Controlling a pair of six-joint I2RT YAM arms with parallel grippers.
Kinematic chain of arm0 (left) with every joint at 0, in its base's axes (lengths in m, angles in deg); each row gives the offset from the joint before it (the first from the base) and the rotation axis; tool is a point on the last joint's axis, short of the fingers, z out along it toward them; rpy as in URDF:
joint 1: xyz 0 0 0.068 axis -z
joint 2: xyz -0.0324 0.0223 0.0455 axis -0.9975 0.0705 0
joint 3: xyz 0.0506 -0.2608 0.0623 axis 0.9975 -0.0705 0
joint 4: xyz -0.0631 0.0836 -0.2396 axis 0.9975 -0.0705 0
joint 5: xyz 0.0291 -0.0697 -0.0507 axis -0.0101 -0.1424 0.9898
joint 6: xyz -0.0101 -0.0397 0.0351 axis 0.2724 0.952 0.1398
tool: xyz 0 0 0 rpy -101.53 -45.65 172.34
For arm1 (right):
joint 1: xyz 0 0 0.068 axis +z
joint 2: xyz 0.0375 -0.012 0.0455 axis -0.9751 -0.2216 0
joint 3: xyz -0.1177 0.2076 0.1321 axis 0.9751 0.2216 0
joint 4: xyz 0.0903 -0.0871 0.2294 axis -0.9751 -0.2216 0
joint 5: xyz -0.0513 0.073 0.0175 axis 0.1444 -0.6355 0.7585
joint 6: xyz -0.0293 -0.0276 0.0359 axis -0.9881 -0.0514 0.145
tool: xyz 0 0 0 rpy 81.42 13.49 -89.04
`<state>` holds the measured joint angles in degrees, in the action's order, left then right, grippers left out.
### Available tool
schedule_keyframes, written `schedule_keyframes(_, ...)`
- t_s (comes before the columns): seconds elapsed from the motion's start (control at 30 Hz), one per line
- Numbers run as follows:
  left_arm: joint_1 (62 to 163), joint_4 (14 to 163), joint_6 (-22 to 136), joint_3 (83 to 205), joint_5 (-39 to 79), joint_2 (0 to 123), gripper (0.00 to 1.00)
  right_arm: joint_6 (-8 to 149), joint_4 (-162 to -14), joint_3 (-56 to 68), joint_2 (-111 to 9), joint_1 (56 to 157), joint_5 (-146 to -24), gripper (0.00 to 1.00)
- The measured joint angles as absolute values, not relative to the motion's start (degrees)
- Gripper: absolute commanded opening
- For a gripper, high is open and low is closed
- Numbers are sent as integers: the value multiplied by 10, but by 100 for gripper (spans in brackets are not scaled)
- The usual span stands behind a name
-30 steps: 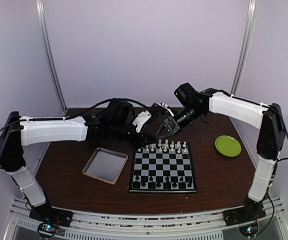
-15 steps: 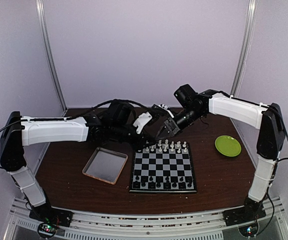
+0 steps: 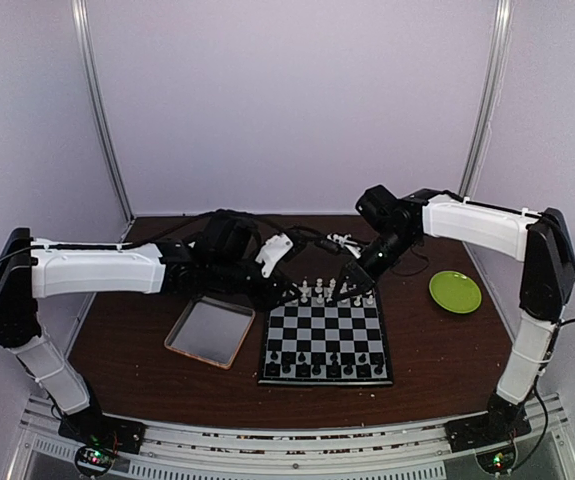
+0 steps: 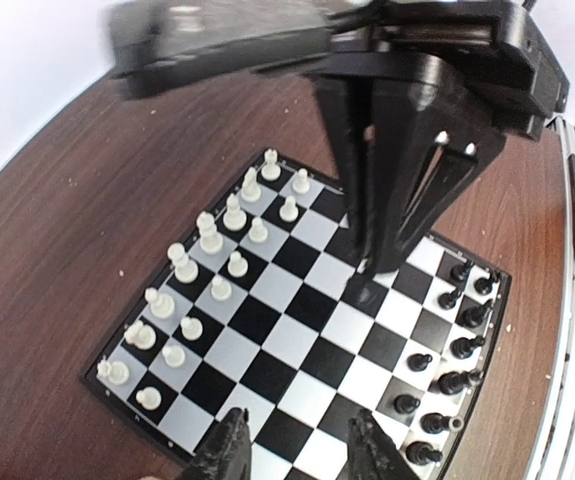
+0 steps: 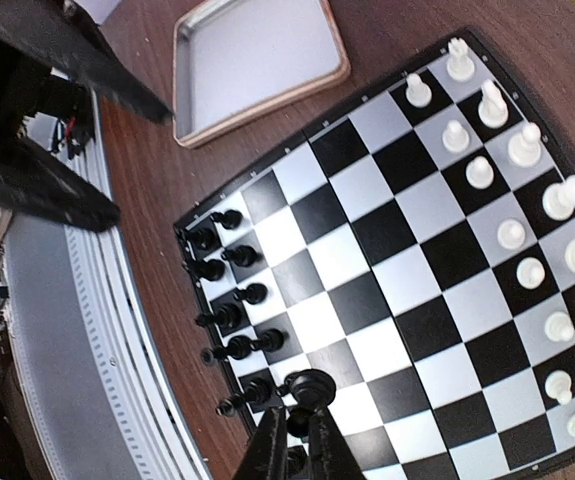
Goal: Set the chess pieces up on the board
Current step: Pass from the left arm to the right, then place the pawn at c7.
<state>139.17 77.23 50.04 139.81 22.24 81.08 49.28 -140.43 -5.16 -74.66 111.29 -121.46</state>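
Note:
The board [image 3: 327,335] lies in the middle of the table. White chess pieces [image 3: 332,292] fill its two far rows and black chess pieces [image 3: 327,365] stand along its near rows. My right gripper [image 3: 363,290] hovers above the board's far right part, shut on a black piece [image 5: 309,388] that sticks out past its fingertips [image 5: 279,445]. My left gripper [image 3: 285,292] hangs over the board's far left corner. Its fingers [image 4: 229,452] are spread apart with nothing between them. The left wrist view shows the white pieces [image 4: 212,270], the black pieces [image 4: 447,340] and the right gripper's fingers [image 4: 387,200].
A silver metal tray [image 3: 210,330] lies left of the board, also in the right wrist view [image 5: 252,60]. A green plate [image 3: 455,292] sits at the right. Both forearms cross above the table's far half. The table's near edge lies just beyond the black rows.
The two grippers have drawn apart and come lower over the board's far edge: the left one moved left, the right one moved right with the black piece.

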Motion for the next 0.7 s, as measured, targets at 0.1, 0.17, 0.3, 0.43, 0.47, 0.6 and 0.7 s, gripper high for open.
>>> schedule_keyframes(0.1,1391,773,501,1374,213,794,35,466,-1410,-21,-729,1113,-1180,8)
schedule_keyframes(0.17,1390,772,501,1360,208,786,34,446,-1413,6,-711,1113,-1155,8)
schedule_keyframes(0.3,1384,772,501,1345,201,777,34,417,-1416,54,-685,1113,-1119,9)
schedule_keyframes(0.43,1376,772,501,1343,195,776,34,399,-1415,90,-676,1116,-1102,9)
schedule_keyframes(0.47,1374,772,501,1343,194,776,34,397,-1415,94,-676,1117,-1101,9)
schedule_keyframes(0.6,1370,772,501,1343,194,776,34,396,-1409,101,-676,1133,-1100,9)
schedule_keyframes(0.7,1370,771,502,1343,194,776,34,396,-1399,101,-676,1149,-1100,9)
